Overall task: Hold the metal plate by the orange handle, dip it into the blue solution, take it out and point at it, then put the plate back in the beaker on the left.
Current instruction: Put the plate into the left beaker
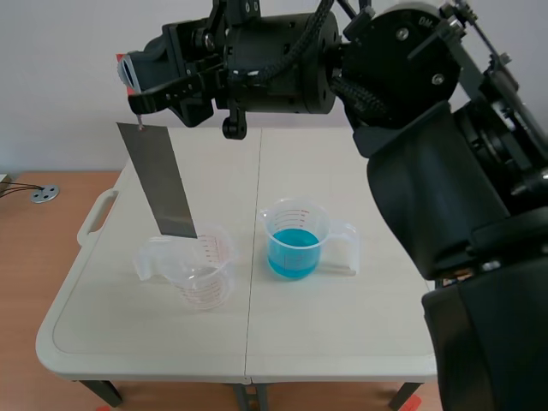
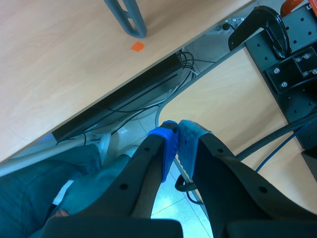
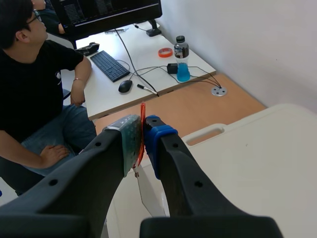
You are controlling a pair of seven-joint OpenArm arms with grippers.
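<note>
The right pincer [image 3: 140, 131] grips the orange handle [image 3: 142, 116]; the metal plate [image 1: 159, 180] hangs tilted, its lower end at the mouth of the left beaker [image 1: 204, 278]. It is probably on its way back: lower it into the left beaker. The left pincer [image 2: 177, 133] is clenched, empty.

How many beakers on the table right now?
2. One clear beaker sits at the left and looks empty, with the lower end of the hanging metal plate at its rim. One beaker of blue solution stands to its right. None appears hidden.
</note>
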